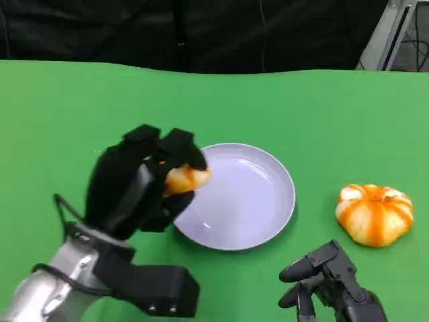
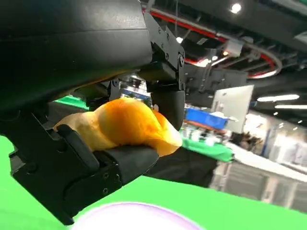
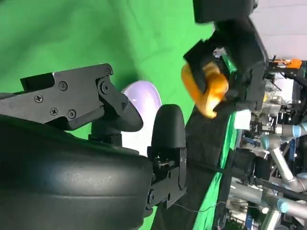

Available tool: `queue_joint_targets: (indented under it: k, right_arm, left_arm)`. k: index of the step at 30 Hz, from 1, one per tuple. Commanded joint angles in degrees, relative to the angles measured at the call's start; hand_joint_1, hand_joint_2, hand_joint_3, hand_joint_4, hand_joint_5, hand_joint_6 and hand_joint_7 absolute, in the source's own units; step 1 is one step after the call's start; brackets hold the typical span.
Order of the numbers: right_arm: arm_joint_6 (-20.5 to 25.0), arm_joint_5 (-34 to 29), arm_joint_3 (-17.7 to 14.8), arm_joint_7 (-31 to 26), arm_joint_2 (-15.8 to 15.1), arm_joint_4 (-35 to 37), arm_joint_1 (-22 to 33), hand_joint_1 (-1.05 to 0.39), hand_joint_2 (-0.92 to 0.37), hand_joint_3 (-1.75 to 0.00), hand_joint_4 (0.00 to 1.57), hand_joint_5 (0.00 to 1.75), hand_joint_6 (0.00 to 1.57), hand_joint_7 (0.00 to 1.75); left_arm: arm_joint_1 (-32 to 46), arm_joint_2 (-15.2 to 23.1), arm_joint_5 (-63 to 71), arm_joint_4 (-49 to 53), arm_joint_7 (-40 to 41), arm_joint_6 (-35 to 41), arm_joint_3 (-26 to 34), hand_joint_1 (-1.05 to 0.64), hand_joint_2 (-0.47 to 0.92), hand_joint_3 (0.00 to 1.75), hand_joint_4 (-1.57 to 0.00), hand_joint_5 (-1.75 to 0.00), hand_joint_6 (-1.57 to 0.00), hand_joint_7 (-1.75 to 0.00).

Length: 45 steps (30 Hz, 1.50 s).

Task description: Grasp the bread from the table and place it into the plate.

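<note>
Right hand [image 1: 325, 278] low at near edge, holding nothing, fingers look loosely curled; can't tell if clenched. Left hand [image 1: 144, 184] grasps bread [image 1: 186, 178] between fingers and thumb, lifted over plate [image 1: 258, 201] left rim. Bread looks light, soft, squashable: hold its middle gently. Pumpkin [image 1: 374, 213] sits right, apart.
</note>
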Motion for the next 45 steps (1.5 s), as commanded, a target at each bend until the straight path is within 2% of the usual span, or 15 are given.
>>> queue_joint_targets:
  k: [1,8,14,15,17,19,20,21,22,24,29,31,37,41,45]
  right_arm:
    - [1.34,0.32,-0.22,0.31,-0.56,-1.68,0.57,-0.01,-0.92,-0.95,0.27,1.75,0.14,1.75]
    - [0.99,1.89,-1.28,1.02,-0.72,-1.34,-0.07,-0.01,-0.92,-0.92,0.32,1.75,0.19,1.75]
    - [1.27,1.65,-1.19,0.93,-0.57,-1.63,0.00,-0.01,-0.92,-0.91,0.33,1.75,0.20,1.75]
    - [1.60,1.28,-1.03,0.70,-0.38,-1.89,0.10,0.00,-0.92,-0.91,0.34,1.75,0.21,1.75]
    - [1.85,0.78,-0.82,0.31,-0.13,-2.10,0.21,0.00,-0.92,-0.91,0.35,1.75,0.22,1.75]
    - [1.95,0.62,-0.73,0.14,-0.03,-2.15,0.27,0.00,-0.92,-0.90,0.35,1.75,0.23,1.74]
    - [2.09,0.58,-0.65,0.04,0.09,-2.22,0.32,0.01,-0.92,-0.90,0.36,1.75,0.23,1.74]
    - [2.20,0.56,-0.60,-0.02,0.16,-2.29,0.36,0.00,-0.92,-0.90,0.36,1.75,0.23,1.74]
    - [2.32,0.55,-0.56,-0.01,0.16,-2.35,0.35,0.01,-0.92,-0.90,0.36,1.75,0.24,1.74]
    - [2.23,0.99,-0.54,0.21,0.07,-2.30,0.33,0.01,-0.92,-0.90,0.36,1.75,0.24,1.74]
    - [2.03,1.24,-0.63,0.44,-0.17,-2.19,0.27,0.02,-0.92,-0.91,0.36,1.75,0.24,1.74]
    - [1.88,1.32,-0.84,0.68,-0.44,-2.04,0.10,0.02,-0.92,-0.92,0.35,1.75,0.24,1.74]
    - [2.09,1.47,-1.15,0.79,-0.31,-1.86,-0.13,0.02,-0.92,-0.92,0.36,1.75,0.24,1.75]
    - [2.06,2.12,-1.48,1.06,-0.32,-1.29,-0.61,0.01,-0.92,-0.92,0.36,1.75,0.24,1.75]
    - [2.00,2.38,-1.56,1.29,-0.45,-1.19,-0.75,0.00,-0.92,-0.92,0.36,1.75,0.25,1.75]
  left_arm:
    - [-3.14,-2.46,-0.45,2.49,-1.93,1.61,-1.57,-0.20,0.24,1.57,-0.94,-1.75,-0.70,-1.75]
    - [-9.66,-7.45,0.37,11.74,-2.26,3.43,-5.58,-0.17,0.24,1.48,-0.92,-1.75,-0.70,-1.75]
    - [-12.01,-8.15,0.15,15.41,-3.24,4.73,-7.16,-0.17,0.25,1.43,-0.91,-1.75,-0.70,-1.75]
    - [-13.00,-8.54,0.25,16.95,-4.84,5.82,-7.73,-0.22,0.40,1.22,-0.76,-1.63,-0.65,-1.40]
    - [-14.23,-8.69,0.90,17.88,-9.18,9.14,-8.93,-0.25,0.55,0.94,-0.61,-1.41,-0.61,-1.00]
    - [-14.55,-8.29,1.67,17.03,-12.35,11.96,-9.97,-0.35,0.76,0.51,-0.34,-0.96,-0.45,-0.54]
    - [-14.64,-8.02,2.47,16.18,-14.93,14.21,-10.72,-0.37,0.83,0.37,-0.30,-0.89,-0.44,-0.43]
    - [-14.67,-7.81,3.08,15.39,-16.98,16.03,-11.33,-0.48,0.87,0.34,-0.15,-0.79,-0.33,-0.32]
    - [-14.61,-7.63,3.36,14.23,-20.82,18.41,-11.87,-0.58,0.90,0.34,-0.06,-0.63,-0.23,-0.23]
    - [-14.36,-7.18,3.25,12.24,-26.51,21.36,-12.59,-0.73,0.92,0.41,-0.01,-0.34,-0.11,-0.15]
    - [-13.53,-6.19,2.24,9.01,-31.87,23.66,-13.04,-0.78,0.92,0.44,0.00,-0.24,-0.07,-0.13]
    - [-13.07,-5.25,1.02,7.34,-35.88,24.15,-12.96,-0.90,0.92,0.57,0.00,-0.06,-0.02,-0.08]
    - [-11.99,-3.50,-0.86,3.82,-40.23,24.51,-12.57,-0.97,0.92,0.66,-0.01,-0.01,-0.02,-0.07]
    - [-8.99,0.85,-5.81,-1.23,-44.28,21.57,-9.58,-0.97,0.92,0.66,-0.04,-0.02,-0.05,-0.08]
    - [-8.05,2.23,-6.64,-3.34,-45.93,21.30,-8.98,-0.96,0.92,0.66,-0.04,-0.02,-0.04,-0.08]
